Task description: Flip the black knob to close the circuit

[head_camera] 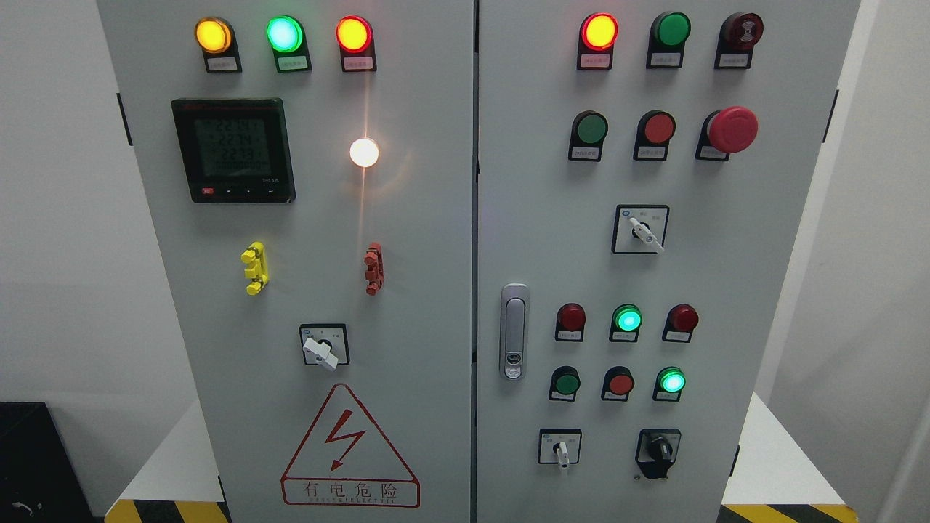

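The black knob (660,450) sits at the lower right of the grey cabinet's right door (530,218), on a black plate. Its handle points up and slightly to the left. Neither of my hands nor any arm shows in the head view. Nothing touches the knob.
White selector switches sit beside it (560,449), higher on the right door (644,231) and on the left door (322,350). Lit lamps, push buttons, a red emergency stop (732,129), a door latch (514,333), a digital meter (234,149) and a red hazard triangle (349,449) fill the panels.
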Available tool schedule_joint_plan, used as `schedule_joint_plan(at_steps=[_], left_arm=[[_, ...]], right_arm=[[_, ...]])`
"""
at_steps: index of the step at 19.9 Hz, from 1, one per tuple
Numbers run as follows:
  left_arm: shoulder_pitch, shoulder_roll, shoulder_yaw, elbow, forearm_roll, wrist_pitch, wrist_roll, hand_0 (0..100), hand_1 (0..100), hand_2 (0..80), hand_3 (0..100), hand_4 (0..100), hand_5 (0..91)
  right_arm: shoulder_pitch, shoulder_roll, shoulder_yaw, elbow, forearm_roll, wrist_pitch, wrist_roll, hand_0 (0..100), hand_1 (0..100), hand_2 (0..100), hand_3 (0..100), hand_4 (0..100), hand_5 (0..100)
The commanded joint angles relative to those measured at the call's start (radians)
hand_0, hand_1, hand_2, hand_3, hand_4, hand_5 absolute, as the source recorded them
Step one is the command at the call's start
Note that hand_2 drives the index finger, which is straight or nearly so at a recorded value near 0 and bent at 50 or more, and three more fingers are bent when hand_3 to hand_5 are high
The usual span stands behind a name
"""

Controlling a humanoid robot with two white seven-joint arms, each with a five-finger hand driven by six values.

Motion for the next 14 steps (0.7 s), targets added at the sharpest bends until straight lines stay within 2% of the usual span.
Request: schedule_joint_plan(at_steps=[1, 5, 8, 14], left_arm=[[0.000, 0.000, 0.000, -0.001, 0.000, -0.001, -0.001, 12, 56, 0.0, 0, 0, 0.0], [0.000, 0.000, -0.001, 0.001, 0.000, -0.001, -0.001, 12, 56, 0.0, 0, 0, 0.0], [0.000, 0.000, 0.000, 0.001, 0.000, -0.001, -0.001, 12, 56, 0.0, 0, 0, 0.0], [0.000, 0.000, 0.000, -0.001, 0.000, -0.001, -0.001, 12, 56, 0.0, 0, 0, 0.0]], right_arm=[[0.007, 0.000, -0.077, -0.262, 0.238, -0.005, -0.012, 0, 6, 34, 48, 47, 43], [0.005, 0.008, -0.089, -0.351, 0.306, -0.004, -0.007, 0, 6, 46, 61, 55, 52], [-0.004, 0.023, -0.153, -0.397, 0.376, -0.007, -0.001, 0, 6, 51, 65, 59, 57], [-0.018, 0.028, -0.204, -0.503, 0.459, -0.011, 0.002, 0, 7, 59, 74, 69, 69]])
